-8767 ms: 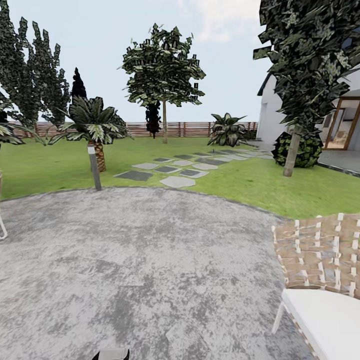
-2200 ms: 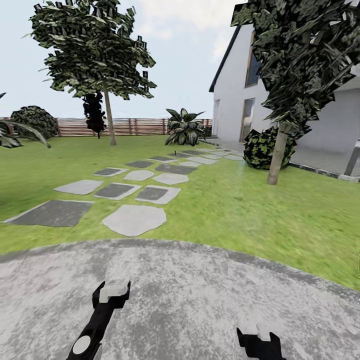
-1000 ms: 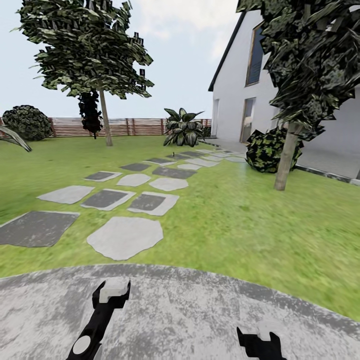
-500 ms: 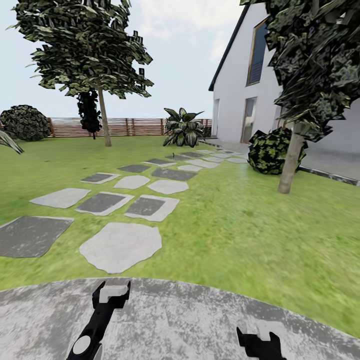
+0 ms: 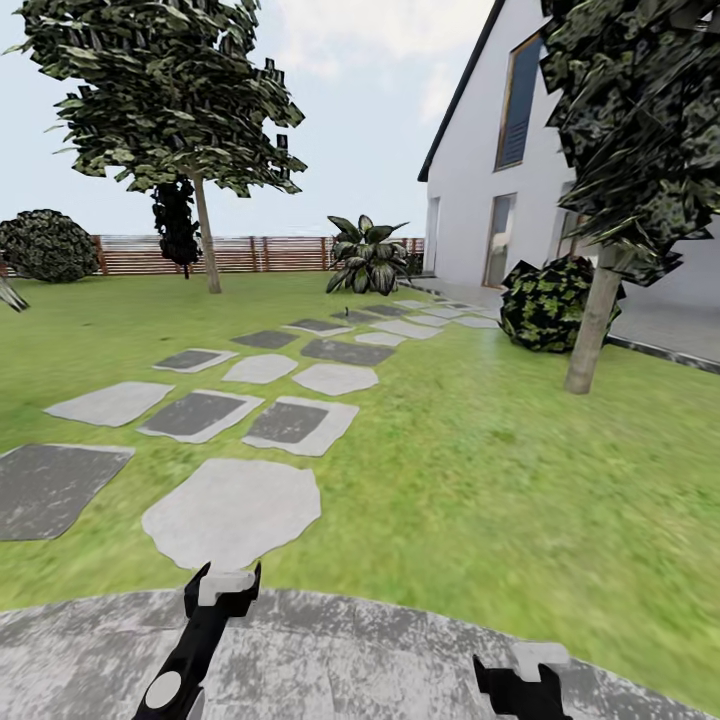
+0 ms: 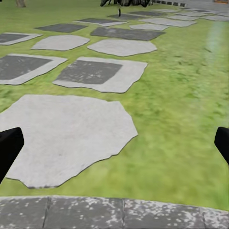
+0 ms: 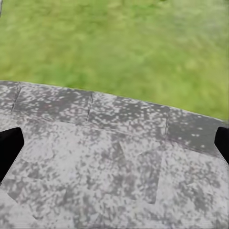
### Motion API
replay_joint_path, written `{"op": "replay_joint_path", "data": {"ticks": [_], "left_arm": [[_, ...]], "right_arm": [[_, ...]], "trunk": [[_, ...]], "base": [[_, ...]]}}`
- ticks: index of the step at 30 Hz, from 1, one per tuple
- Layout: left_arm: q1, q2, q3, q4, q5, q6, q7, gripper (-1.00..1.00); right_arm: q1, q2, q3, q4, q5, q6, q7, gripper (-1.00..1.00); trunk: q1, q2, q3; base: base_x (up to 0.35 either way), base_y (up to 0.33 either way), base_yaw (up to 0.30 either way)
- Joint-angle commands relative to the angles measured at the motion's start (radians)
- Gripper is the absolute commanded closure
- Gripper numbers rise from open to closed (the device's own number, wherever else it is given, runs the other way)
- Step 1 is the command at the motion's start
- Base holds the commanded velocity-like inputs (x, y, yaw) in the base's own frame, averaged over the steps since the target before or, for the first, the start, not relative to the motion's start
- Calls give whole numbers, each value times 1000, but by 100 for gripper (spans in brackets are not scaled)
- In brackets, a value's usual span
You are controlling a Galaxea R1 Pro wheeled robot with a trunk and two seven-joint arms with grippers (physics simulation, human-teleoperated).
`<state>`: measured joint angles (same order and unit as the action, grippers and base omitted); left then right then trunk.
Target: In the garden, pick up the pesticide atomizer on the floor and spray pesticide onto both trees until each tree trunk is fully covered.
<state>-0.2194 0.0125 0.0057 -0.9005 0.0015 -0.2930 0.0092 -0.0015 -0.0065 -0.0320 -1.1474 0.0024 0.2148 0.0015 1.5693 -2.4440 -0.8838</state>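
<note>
Green lawn [image 5: 480, 450] crossed by grey stepping stones [image 5: 232, 510] runs from the curved grey speckled paving [image 5: 330, 660] to a brown slatted fence [image 5: 250, 254], with two broad-crowned trees, trunks [image 5: 206, 235] and [image 5: 593, 330], beyond that paving; no writing shows. At the paving's edge the left gripper [image 5: 223, 588] and right gripper [image 5: 520, 672] hang empty. Each wrist view, left [image 6: 114, 143] over a pale stone and right [image 7: 114, 143] over paving, has black fingertips [image 6: 8, 150] [image 7: 8, 148] spread wide apart.

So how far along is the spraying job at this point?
Nothing looks finished. Both tools, left and right, are open and carry nothing, and no atomizer can be made out. The robot stands at the edge of the grey paved circle, facing the stepping stones and lawn. Left to do: finding and picking up the atomizer, then spraying the far trunk and near trunk.
</note>
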Motion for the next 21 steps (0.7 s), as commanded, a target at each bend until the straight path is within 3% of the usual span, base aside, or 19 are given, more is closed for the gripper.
{"op": "replay_joint_path", "data": {"ticks": [1,21], "left_arm": [[0,0,0,0,0,0,0,-100],[0,1,0,-1,0,1,0,-100]], "right_arm": [[0,0,0,0,0,0,0,-100],[0,-1,-1,0,-2,0,-2,-100]], "trunk": [[0,0,0],[0,0,0]], "base": [[335,0,0],[335,0,0]]}}
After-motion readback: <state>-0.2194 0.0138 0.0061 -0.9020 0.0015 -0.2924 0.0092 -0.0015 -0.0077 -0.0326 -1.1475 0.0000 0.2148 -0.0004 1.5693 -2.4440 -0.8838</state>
